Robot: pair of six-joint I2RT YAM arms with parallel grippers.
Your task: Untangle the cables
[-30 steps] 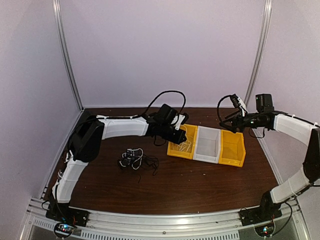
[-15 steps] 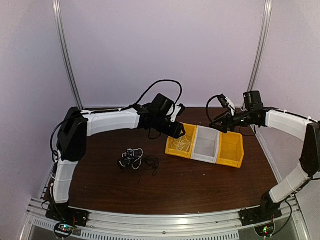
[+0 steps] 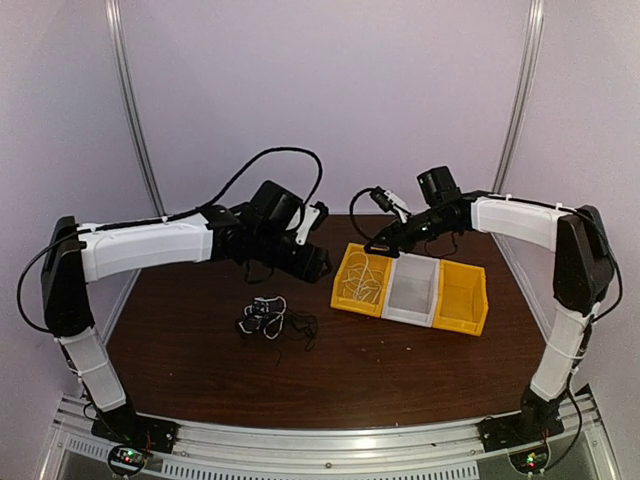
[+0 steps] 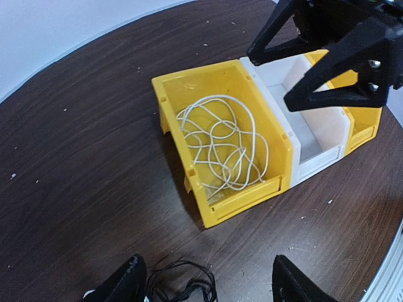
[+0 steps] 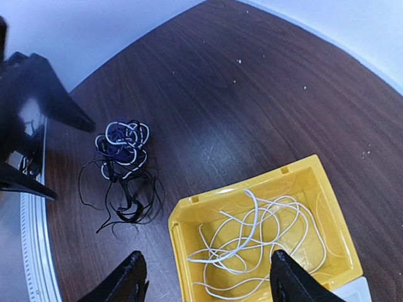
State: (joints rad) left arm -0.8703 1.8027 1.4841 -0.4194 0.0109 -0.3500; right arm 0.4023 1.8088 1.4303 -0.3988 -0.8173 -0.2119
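In the left yellow plastic bin (image 4: 217, 148), a thin white cable (image 4: 221, 146) now lies loose, freed from the clump.
Since 1 second ago the left gripper (image 4: 204, 283) has opened, released that cable and pulled back, so 1 cord looks sorted; the knotted black-and-white cable clump (image 5: 121, 165) remains on the dark wooden table (image 3: 400, 365). Both it and the right gripper (image 5: 204, 277), now above the bin, stand spread wide, holding nothing.
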